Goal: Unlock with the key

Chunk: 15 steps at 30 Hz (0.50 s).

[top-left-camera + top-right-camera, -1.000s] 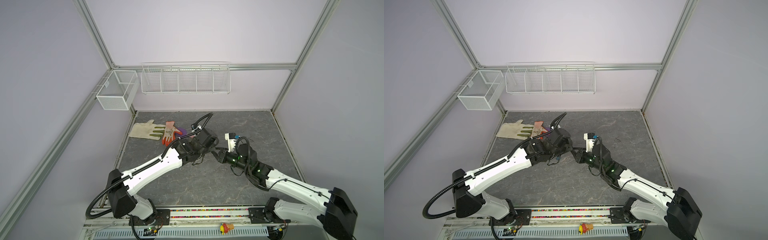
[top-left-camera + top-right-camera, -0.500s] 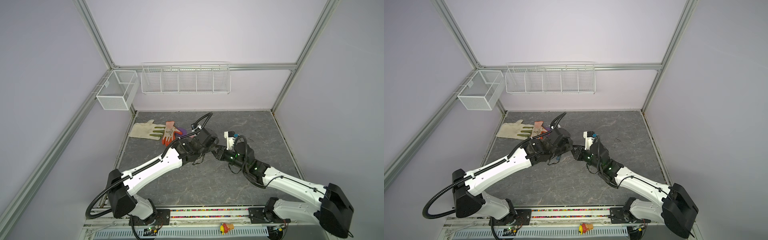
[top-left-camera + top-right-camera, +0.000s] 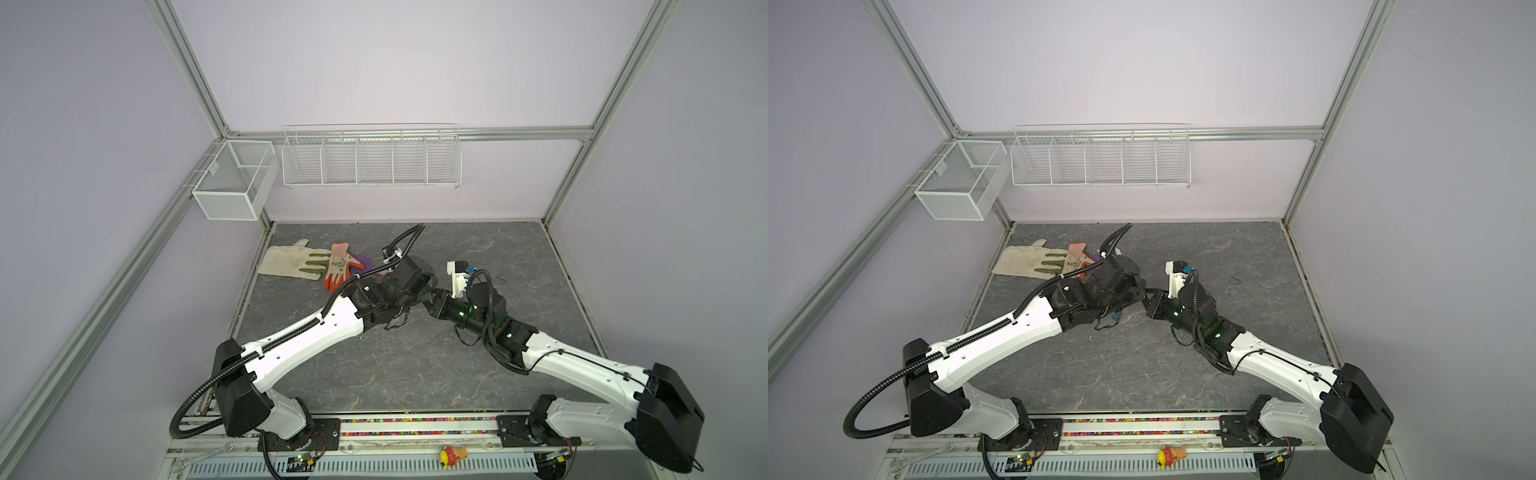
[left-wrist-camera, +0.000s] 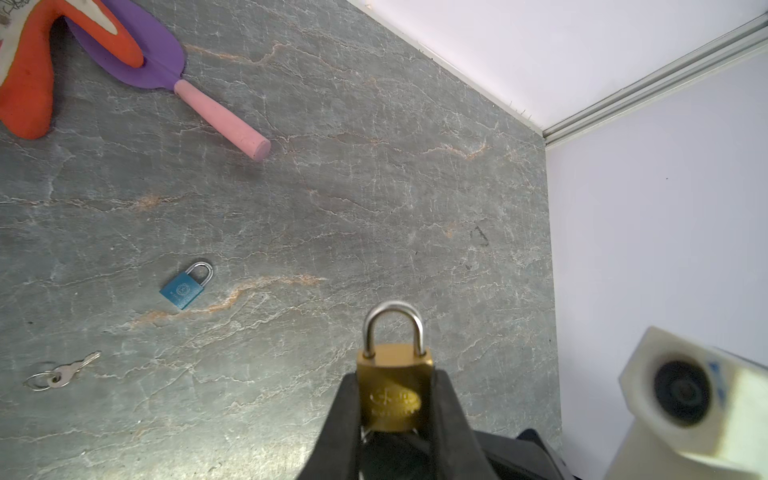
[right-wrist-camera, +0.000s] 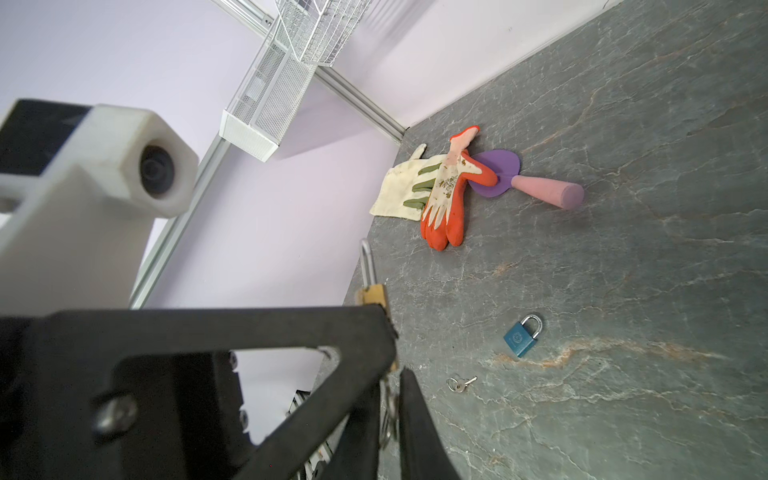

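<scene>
A brass padlock [image 4: 395,390] with a steel shackle stands upright between the black fingers of my left gripper [image 4: 395,380], which is shut on its body. In the right wrist view the same padlock [image 5: 371,294] shows edge-on above the left gripper's frame. My right gripper [image 5: 392,386] is shut on a small key with its ring [image 5: 388,401], right at the padlock's underside. In both top views the left gripper [image 3: 422,293] and right gripper [image 3: 434,299] meet tip to tip above the middle of the table, and the padlock and key are hidden between them.
A blue padlock [image 4: 185,286] and a spare key on a ring [image 4: 62,374] lie on the grey table. Further back left lie two gloves [image 3: 316,264] and a purple trowel with a pink handle [image 4: 220,116]. Wire baskets [image 3: 370,158] hang on the back wall.
My right gripper has barely moved beside the left gripper, but its jaws have narrowed. The left arm has stayed put with the padlock.
</scene>
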Tool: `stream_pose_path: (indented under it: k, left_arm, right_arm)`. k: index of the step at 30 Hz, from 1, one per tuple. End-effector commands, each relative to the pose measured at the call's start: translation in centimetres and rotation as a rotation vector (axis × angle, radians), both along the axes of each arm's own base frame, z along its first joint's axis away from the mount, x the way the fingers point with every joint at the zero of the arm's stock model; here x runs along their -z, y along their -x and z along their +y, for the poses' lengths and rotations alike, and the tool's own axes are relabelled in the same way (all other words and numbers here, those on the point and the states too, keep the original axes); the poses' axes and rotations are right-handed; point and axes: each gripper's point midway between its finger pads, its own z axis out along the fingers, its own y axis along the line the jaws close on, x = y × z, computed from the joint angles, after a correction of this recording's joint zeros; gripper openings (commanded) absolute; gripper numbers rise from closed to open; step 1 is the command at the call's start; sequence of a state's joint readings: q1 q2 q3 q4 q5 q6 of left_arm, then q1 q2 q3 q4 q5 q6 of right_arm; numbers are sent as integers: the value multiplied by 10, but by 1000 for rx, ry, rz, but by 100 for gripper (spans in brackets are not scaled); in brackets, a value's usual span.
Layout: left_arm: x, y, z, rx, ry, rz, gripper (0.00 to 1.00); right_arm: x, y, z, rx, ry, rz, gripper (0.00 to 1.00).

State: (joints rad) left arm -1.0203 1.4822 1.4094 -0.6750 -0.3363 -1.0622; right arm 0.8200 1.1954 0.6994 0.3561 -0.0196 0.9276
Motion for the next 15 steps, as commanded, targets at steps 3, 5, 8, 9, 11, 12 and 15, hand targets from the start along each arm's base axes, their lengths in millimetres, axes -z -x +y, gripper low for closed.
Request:
stream_pose_path:
  k: [3,5,8,9,11,12,15]
  left_arm:
    - [-10,0,1,-11,38,-14,0]
    - [-11,0,0,-6,45,-11,0]
    - [-12,2,-3,11,65,-6,0]
    - [-14,3,-4,17,79,-7,0]
    - [-18,6,-6,34,110,-11,0]
    - [-19,8,-9,47,130,-10,0]
    - [-21,13,-12,76,161,-3,0]
  right_arm:
    - [-18,-2,4,-10,-43,-26,10]
    - [-21,-1,4,-18,-49,-29,7]
    - [-25,1,4,-26,-66,-30,6]
    - [-28,1,4,-28,-83,-31,6]
    - [-37,3,4,-41,-131,-39,6]
    - [-43,3,4,-47,-156,-46,6]
    - [-63,7,5,-81,-231,-78,6]
